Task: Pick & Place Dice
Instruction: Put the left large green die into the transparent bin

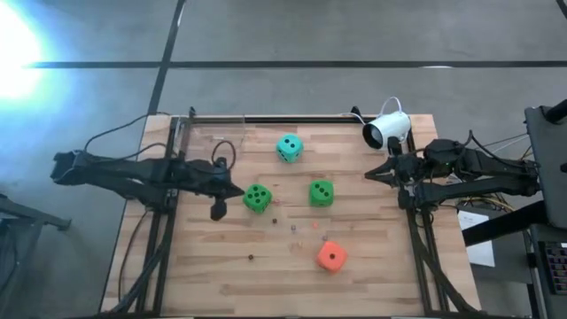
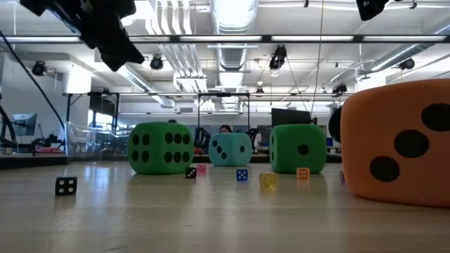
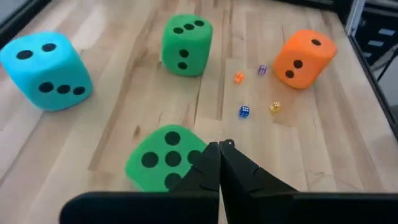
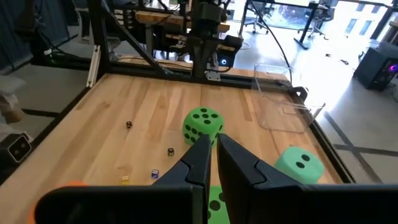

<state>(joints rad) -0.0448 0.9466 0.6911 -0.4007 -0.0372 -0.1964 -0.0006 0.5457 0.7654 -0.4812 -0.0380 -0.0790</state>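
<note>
1. The left pincer (image 1: 237,190) hovers above the table with its dark fingers pressed together and holds nothing. It sits just beside the nearer bright green soft cube with dark pips (image 1: 257,198).
2. In the left wrist view that green die (image 3: 163,158) lies right before the closed fingertips (image 3: 219,149), showing a five-pip face toward the camera.
3. The right pincer (image 1: 372,175) waits over the right edge of the light wooden plank table (image 1: 204,275); its fingers stand narrow, almost touching, and grip nothing.
4. The second bright green soft die (image 1: 322,192) rests near the table's middle, a small way from the first.
5. The teal soft die (image 1: 289,147) sits toward the far edge, apart from both green ones, with two pips on its top face.
6. The orange-red soft die (image 1: 331,256) lies nearer the front edge, well apart from the rest, one pip up.
7. All four cubes sit flat on the boards and, being cubes, have no long axis.
8. A clear plastic box (image 4: 281,99) stands at the table's far left corner; no die can be seen inside it.
9. Tiny coloured dice (image 3: 244,111) are scattered between the large cubes.
10. A white camera (image 1: 387,129) stands at the far right corner.
</note>
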